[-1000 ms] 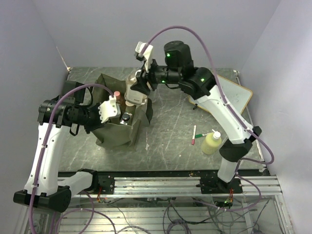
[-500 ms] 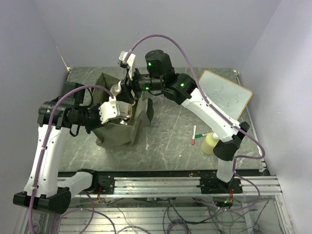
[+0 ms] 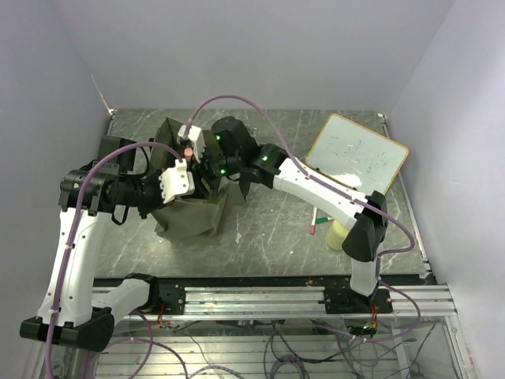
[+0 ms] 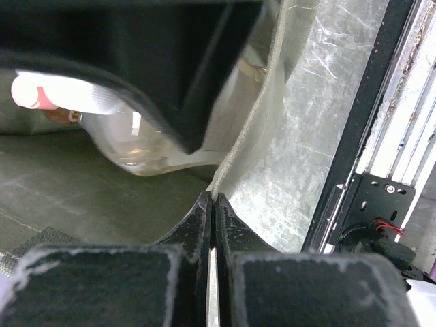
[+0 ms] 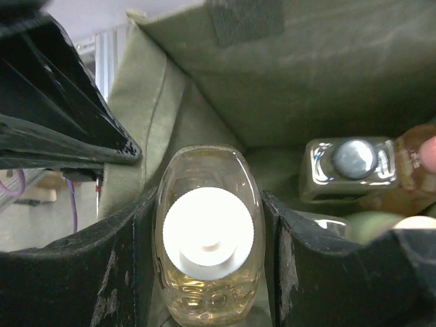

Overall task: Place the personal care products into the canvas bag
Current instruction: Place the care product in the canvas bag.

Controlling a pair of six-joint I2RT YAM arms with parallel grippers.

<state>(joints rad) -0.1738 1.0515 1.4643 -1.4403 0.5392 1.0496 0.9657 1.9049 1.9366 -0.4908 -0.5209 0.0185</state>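
While inside bag [image 5: 327, 82], bottle [image 5: 208, 231] beside neighbours [image 5: 351, 167]

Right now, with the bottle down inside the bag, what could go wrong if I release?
The amber bottle in the right hand hangs beside a grey-capped bottle; dropped, it may knock against it. The left hand pinches only the rim of the canvas bag; if that slips, the wall could fold onto the right hand.

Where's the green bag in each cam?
Top: bag left of centre, left gripper and right gripper at its mouth.
Left wrist: its wall runs up the middle, pinched by the fingers.
Right wrist: its inside fills the top, behind the held bottle.
Shared: pink cap, top and left wrist.
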